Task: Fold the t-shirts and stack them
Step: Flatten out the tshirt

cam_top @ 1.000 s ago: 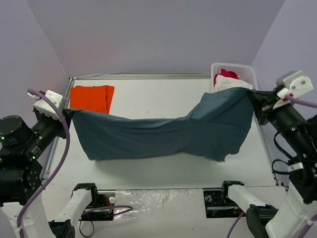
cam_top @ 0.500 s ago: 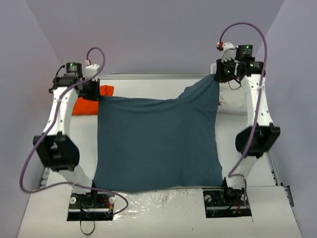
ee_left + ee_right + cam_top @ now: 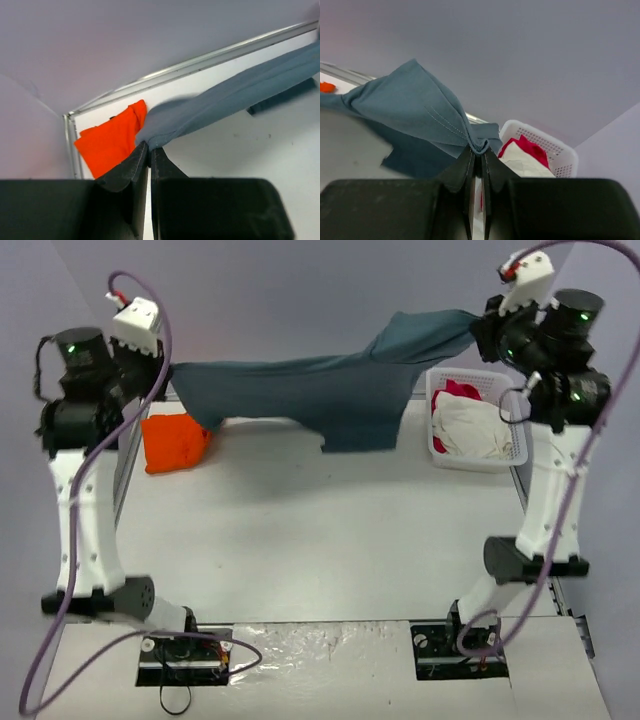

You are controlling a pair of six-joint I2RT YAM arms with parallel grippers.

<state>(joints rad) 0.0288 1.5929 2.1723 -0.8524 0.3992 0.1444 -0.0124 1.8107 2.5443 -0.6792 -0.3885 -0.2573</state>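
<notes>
The slate-blue t-shirt (image 3: 320, 385) hangs stretched in the air between both arms, above the back of the table, sagging in the middle. My left gripper (image 3: 168, 373) is shut on its left end (image 3: 165, 127), raised high at the back left. My right gripper (image 3: 482, 330) is shut on the bunched right end (image 3: 481, 145), raised high at the back right. The orange t-shirt (image 3: 172, 443) lies folded on the table at the back left, below the left gripper, and shows in the left wrist view too (image 3: 112, 142).
A white perforated basket (image 3: 510, 455) stands at the back right, holding a white garment (image 3: 470, 428) and a red-pink garment (image 3: 457, 392). A metal rail (image 3: 210, 57) runs along the table's back edge against the purple walls.
Both arms have lifted the slate-blue t-shirt off the table and up towards the back. It was spread flat half a second ago and now hangs as a narrow band.
</notes>
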